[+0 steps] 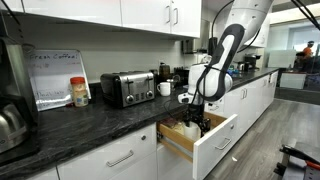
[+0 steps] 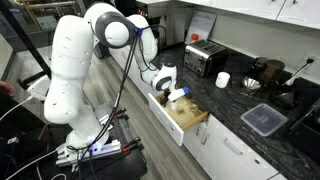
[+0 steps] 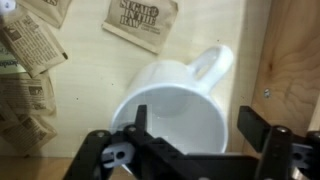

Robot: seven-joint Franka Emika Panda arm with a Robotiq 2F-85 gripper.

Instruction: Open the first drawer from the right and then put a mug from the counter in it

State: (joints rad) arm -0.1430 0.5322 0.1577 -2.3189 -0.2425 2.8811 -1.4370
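The white drawer [image 1: 216, 141] stands pulled open under the dark counter [image 1: 95, 118] in both exterior views [image 2: 168, 117]. My gripper [image 1: 201, 110] reaches down into it. In the wrist view a white mug [image 3: 172, 92] rests on the light wood drawer floor, mouth towards the camera and handle pointing away. My gripper [image 3: 195, 125] is open. One finger is at the mug's rim and the other stands clear of its wall beside the wood divider [image 3: 292, 60]. A second white mug [image 1: 165, 88] stands on the counter [image 2: 223, 80] next to the toaster.
A chrome toaster [image 1: 127, 87] and a jar [image 1: 79, 91] stand on the counter. Coffee gear is at the far end. A clear plastic tray [image 2: 262, 118] lies on the counter. Paper packets [image 3: 28, 62] lie in the drawer beside the mug.
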